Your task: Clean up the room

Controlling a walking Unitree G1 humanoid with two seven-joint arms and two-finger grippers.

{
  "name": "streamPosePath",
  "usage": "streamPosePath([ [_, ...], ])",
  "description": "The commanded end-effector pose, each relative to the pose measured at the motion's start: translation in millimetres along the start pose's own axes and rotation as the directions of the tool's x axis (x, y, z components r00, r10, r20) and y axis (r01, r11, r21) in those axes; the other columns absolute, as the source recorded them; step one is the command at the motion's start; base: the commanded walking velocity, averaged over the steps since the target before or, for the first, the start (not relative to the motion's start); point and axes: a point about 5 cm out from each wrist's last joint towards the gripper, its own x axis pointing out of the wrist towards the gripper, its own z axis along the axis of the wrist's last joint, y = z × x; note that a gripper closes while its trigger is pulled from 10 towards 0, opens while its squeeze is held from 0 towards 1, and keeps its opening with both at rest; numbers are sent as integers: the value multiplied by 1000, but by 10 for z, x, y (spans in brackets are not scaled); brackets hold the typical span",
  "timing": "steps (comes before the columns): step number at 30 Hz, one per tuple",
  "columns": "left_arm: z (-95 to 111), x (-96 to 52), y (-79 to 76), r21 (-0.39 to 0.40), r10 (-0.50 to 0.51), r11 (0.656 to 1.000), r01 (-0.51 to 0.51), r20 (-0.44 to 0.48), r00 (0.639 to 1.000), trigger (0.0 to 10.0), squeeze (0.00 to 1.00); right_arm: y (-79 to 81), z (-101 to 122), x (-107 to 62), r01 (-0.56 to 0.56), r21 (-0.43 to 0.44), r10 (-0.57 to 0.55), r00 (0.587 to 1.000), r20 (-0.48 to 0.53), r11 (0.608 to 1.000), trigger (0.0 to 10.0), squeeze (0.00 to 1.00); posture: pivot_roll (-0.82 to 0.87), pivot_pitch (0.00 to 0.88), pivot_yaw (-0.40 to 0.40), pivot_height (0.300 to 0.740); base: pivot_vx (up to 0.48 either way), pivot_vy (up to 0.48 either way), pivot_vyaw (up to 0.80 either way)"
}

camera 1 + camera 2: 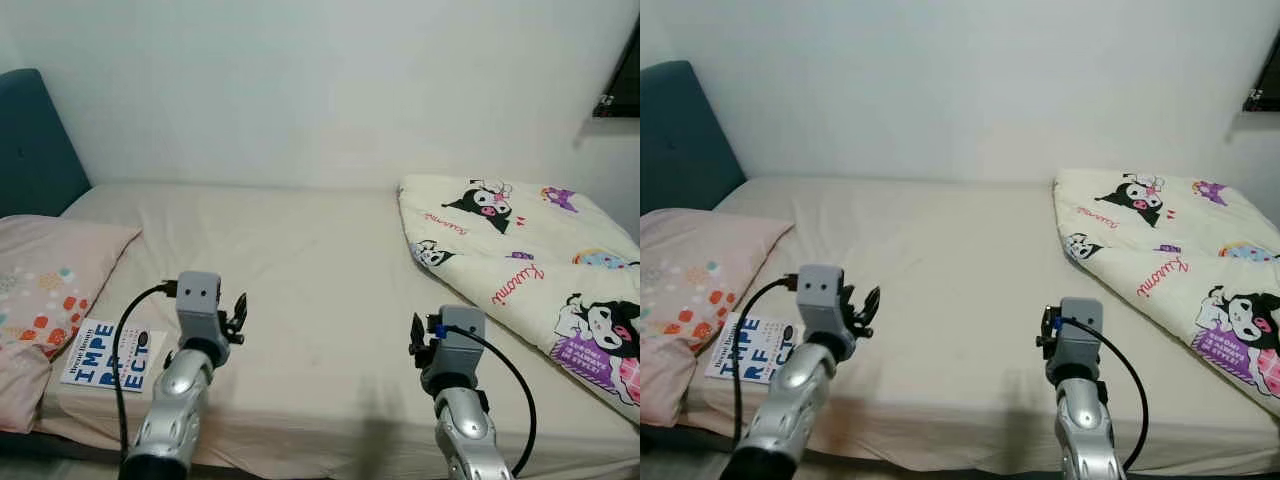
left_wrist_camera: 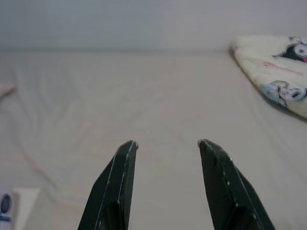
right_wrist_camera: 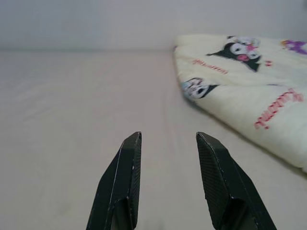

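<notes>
1. Left eye view, nearest the robot: the left pincer [image 1: 237, 312] and the right pincer [image 1: 416, 335] are both raised over the near edge of the bed with a beige fitted sheet [image 1: 300, 270]. In the wrist views each pair of black fingers stands moderately apart with nothing between them.

2. Near left, just beside the left arm, a thin white paperback book with large blue lettering [image 1: 108, 355] lies flat at the bed's near-left corner. It looks light and stiff. Lying flush on soft bedding, it is probably best taken by its free right edge, pressing the mattress down slightly to slip a finger under.

3. Touching the book's left side is a pink pillow with coloured dots [image 1: 45, 285], soft and easily dented, with a teal padded headboard [image 1: 30, 150] behind it at the far left.

4. Right side, from near to far, a cream quilted blanket printed with black-and-white cartoon characters [image 1: 520, 260] lies folded over in a heap. Judged as the main tidying job, it will be bulky, limp and light. A pinch at a corner or along the left folded edge should hold, with both pincers needed to spread it.

5. Beyond the bed stands a plain white wall [image 1: 320, 80].
</notes>
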Motion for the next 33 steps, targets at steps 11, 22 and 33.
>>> streamPosePath([
  [11,2,-13,-44,-21,-78,997,77,-24,997,10000,0,-73,-58,-73,45,18,-44,998,-54,999,10000,0,14,0,41,740,0,-246,0],
  [22,-20,-32,-121,-24,-90,996,90,-40,995,10000,0,-95,-93,-114,56,17,-54,995,-79,998,10000,0,26,0,34,740,0,-401,0],
  [33,-7,-63,-73,-13,-87,996,87,-47,995,10000,0,-50,-80,-103,36,5,-36,995,-92,999,10000,0,39,0,36,740,0,-401,269],
])
